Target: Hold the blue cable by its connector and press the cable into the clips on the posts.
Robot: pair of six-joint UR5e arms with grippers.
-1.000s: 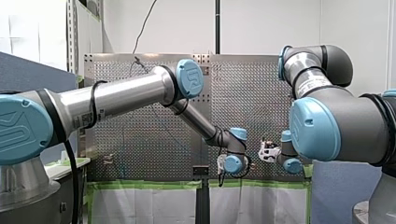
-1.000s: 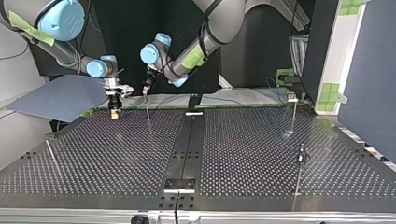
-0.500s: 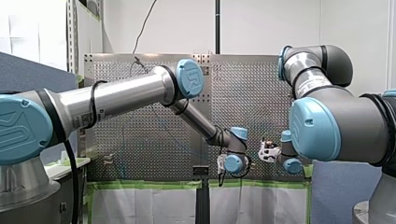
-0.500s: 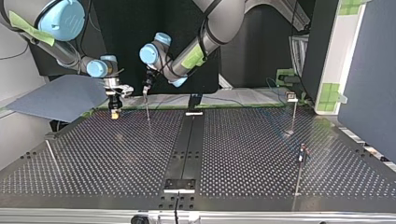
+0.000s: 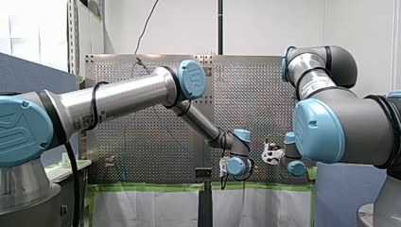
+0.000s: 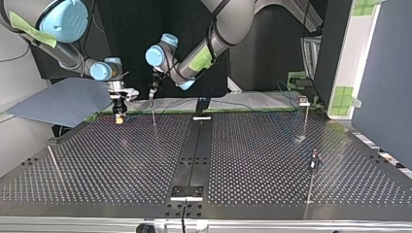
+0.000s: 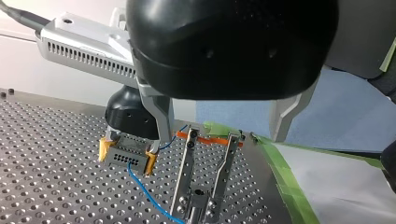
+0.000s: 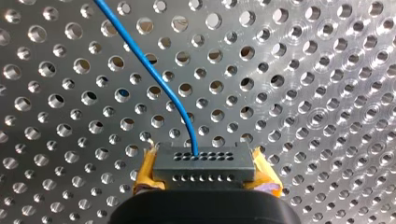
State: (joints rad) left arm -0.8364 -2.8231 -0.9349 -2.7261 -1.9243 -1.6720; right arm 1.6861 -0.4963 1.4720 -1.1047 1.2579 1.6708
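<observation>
Green tape (image 7: 280, 163) along the bench (image 8: 303, 93) edge, thin post (image 6: 153, 112) nearby, grey connector (image 8: 205, 161) clenched in my right claw (image 8: 206, 175), blue cable (image 8: 154, 74) leading ahead, my left claw (image 7: 200, 205) open and empty.

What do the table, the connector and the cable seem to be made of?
Table: metal, likely aluminium, with a brushed finish; it glints around the drilled holes.
Connector: seemingly matt grey plastic; it looks dull, with rows of small holes.
Cable: smooth blue insulation, probably plastic, with a slight sheen; its core is hidden.
</observation>
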